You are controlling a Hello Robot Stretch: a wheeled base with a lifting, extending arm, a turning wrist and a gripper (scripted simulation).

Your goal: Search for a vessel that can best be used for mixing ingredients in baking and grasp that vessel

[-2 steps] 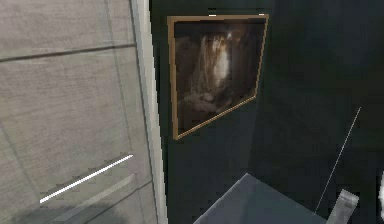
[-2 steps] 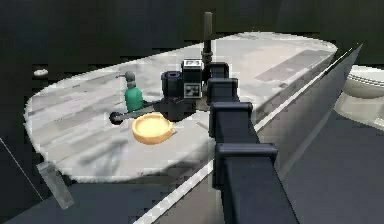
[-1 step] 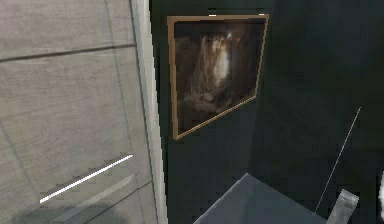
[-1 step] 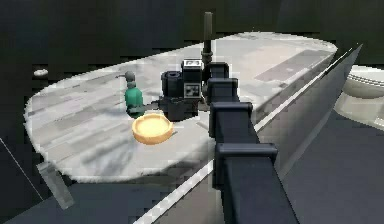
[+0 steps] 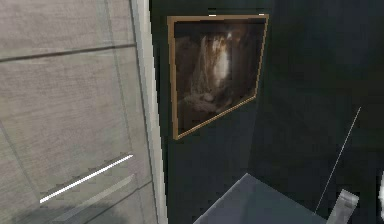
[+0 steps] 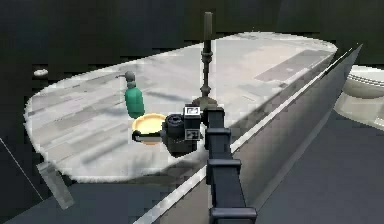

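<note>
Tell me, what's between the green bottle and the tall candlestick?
Between green bottle and candlestick, just bare countertop, in the arm side view. The yellow bowl lies lower in the picture.

The arm [image 6: 226, 172] shows as a dark square bar rising from the arm side view's bottom edge just right of the middle, leaning slightly leftward toward its far end. Two small white squares [image 6: 193, 112] with black marks sit at that end. The gripper [image 6: 173, 137] is a dark body just left of them. Its fingers cannot be made out separately. Whether it holds anything cannot be told.
</note>
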